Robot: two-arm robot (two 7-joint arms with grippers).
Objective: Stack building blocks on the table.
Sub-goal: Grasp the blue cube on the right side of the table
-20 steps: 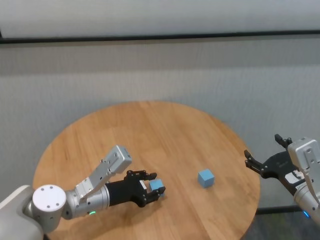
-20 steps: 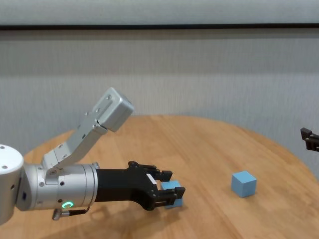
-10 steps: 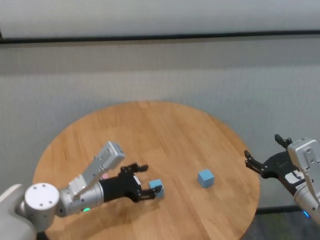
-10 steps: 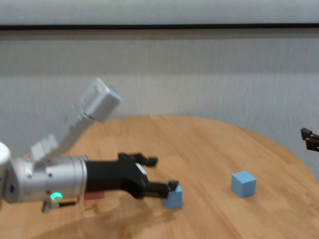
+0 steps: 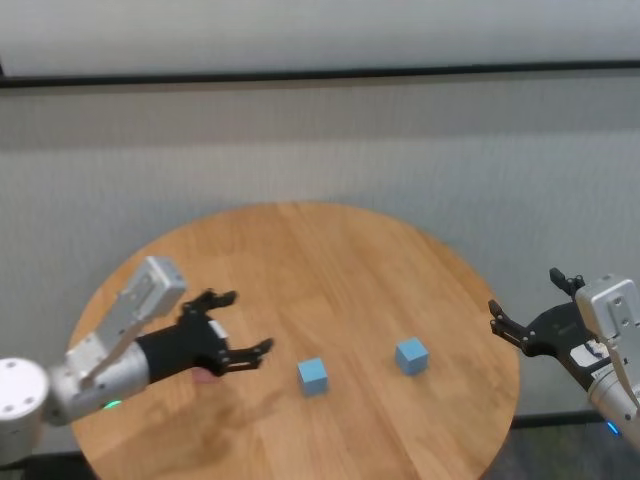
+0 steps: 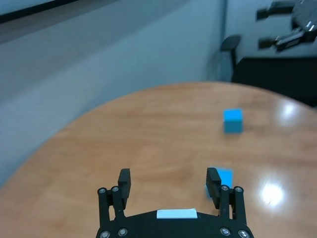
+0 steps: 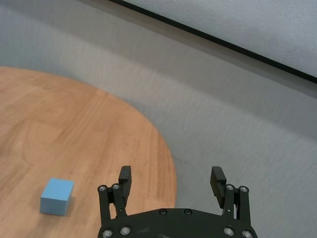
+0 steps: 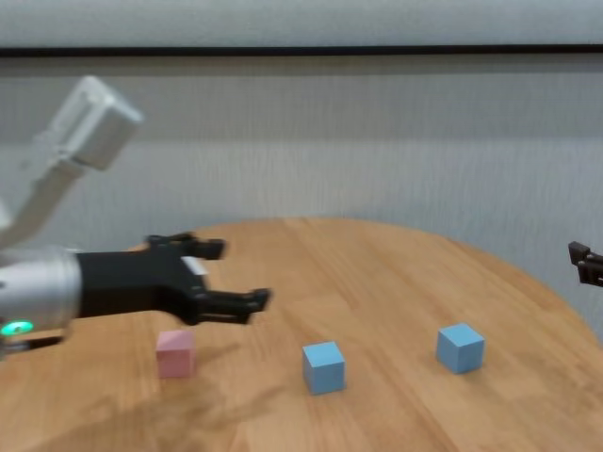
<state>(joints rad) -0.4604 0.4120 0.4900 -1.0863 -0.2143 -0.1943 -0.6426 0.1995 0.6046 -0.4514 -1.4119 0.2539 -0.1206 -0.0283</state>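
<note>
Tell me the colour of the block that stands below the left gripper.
Pale pink. The block shows best in the chest view, under the open left gripper.

The left arm (image 5: 95, 365) at lower left is silver-grey with a round white joint cap and a small green light; its left gripper (image 5: 232, 327) is matte black, with small screws (seen in the wrist view); the right gripper (image 5: 530, 312), middle right, is black on a pale grey wrist.

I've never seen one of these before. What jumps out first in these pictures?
The left gripper, black and wide open, hovers over the left side of the round wooden table. Below it sits a pink block; two blue blocks stand apart to its right. The right gripper waits off the table's right edge.
</note>
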